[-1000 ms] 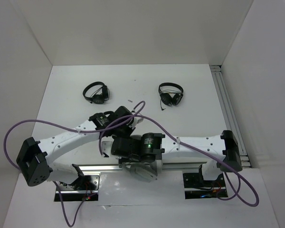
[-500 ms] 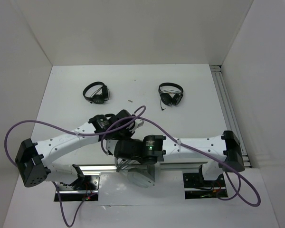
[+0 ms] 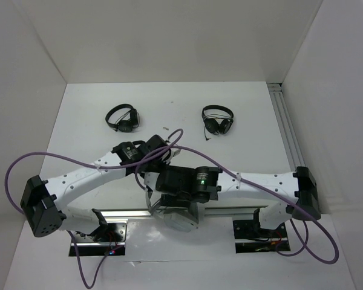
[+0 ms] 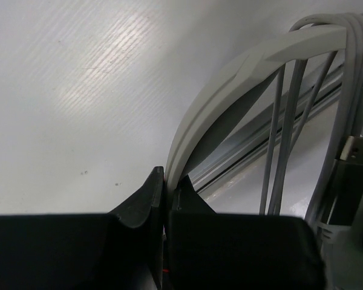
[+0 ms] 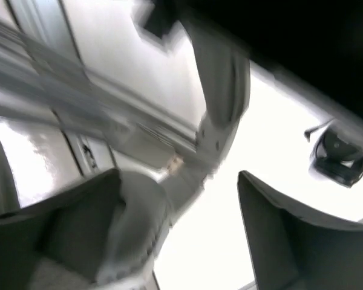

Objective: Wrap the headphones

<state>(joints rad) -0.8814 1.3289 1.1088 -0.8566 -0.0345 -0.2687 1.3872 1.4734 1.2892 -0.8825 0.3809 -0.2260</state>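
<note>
The left fingers [image 4: 142,202] are clamping the arch of the grey headphones [image 4: 230,75] (cable [image 4: 275,139] strands draping over it); the right fingers [image 5: 284,229] are standing wide apart.

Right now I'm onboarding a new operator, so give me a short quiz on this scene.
1. True or false: the left tool is clamped on the headband of the grey headphones.
2. How many black headphones lie at the far side of the table?
3. The right tool stands: A) open, B) shut.
Key: 1 true; 2 two; 3 A.
</note>
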